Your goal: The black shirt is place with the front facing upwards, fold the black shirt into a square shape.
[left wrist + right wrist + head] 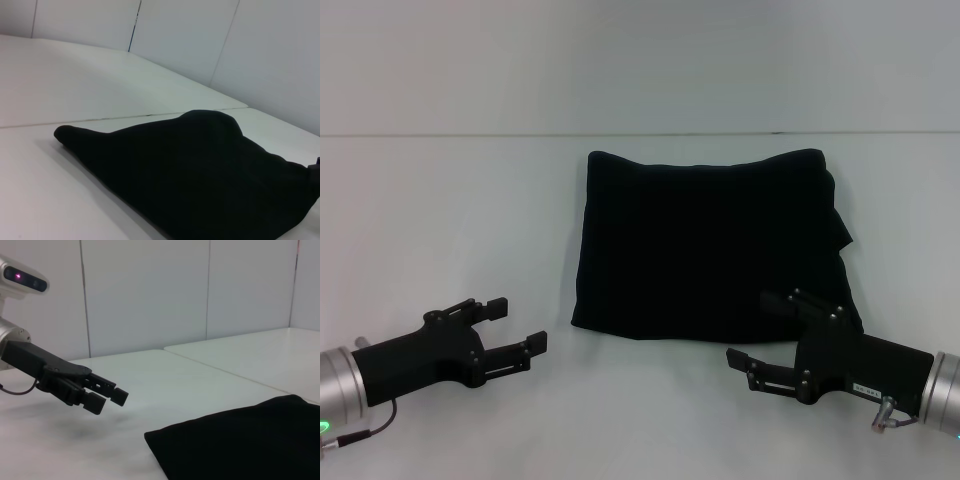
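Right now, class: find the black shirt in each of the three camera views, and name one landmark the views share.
Head view: the black shirt lies folded at the centre of the white table.
Left wrist view: it fills the lower right.
Right wrist view: its corner shows at the lower right.
Shared landmark: the table's seam line.

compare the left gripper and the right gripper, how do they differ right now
The left gripper hangs over bare table, apart from the black shirt; the right gripper sits at the shirt's near right corner, overlapping its edge in the head view. The left gripper points toward the right, the right gripper toward the left. Both are black, open and holding nothing.
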Robot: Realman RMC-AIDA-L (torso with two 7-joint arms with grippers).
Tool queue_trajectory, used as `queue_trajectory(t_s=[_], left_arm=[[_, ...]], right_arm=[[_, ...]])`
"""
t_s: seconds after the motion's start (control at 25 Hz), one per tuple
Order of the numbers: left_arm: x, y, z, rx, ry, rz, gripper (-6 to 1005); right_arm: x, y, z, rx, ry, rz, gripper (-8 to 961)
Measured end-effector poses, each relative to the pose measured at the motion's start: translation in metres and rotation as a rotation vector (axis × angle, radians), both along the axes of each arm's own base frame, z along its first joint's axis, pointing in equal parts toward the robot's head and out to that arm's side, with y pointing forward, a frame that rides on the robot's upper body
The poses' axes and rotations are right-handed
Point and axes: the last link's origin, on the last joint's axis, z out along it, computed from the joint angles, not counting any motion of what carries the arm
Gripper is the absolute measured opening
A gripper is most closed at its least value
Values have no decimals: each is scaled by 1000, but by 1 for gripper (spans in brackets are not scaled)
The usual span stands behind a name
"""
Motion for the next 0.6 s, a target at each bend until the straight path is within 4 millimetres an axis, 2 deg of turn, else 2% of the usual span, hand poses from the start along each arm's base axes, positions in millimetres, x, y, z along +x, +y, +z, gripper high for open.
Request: queue_trajectory(t_s=[0.6], left_arm=[[1, 2, 0, 1, 3, -3, 873]], right_arm=[[0, 1, 1, 5, 2, 0, 916]])
